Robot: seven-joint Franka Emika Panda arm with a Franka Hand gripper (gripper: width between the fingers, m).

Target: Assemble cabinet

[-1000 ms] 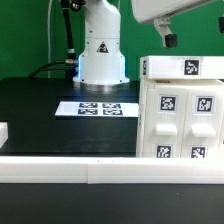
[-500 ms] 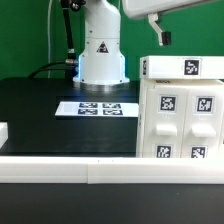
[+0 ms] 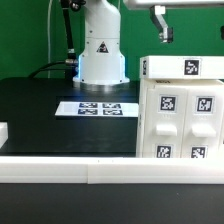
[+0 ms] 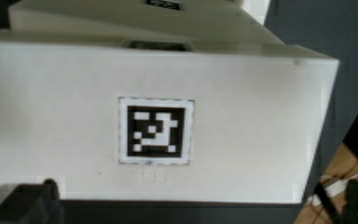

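The cabinet [image 3: 180,110] is a large white box standing upright on the black table at the exterior view's right. Its two front door panels and its top carry marker tags. My gripper [image 3: 160,22] hangs near the cabinet's top, with only a dark finger showing at the frame's upper edge. In the wrist view the cabinet's top face [image 4: 211,80] with one tag fills the picture. My gripper [image 4: 186,192] is open and empty. One dark fingertip [image 4: 25,200] shows at one side and the other at the opposite side.
The marker board [image 3: 97,108] lies flat on the black table in front of the arm's white base [image 3: 102,50]. A small white part [image 3: 3,131] sits at the exterior view's left edge. A white rail [image 3: 100,170] runs along the table's front.
My gripper has turned in place near the cabinet, and the hand has mostly left the top of the exterior view. The cabinet has not moved.
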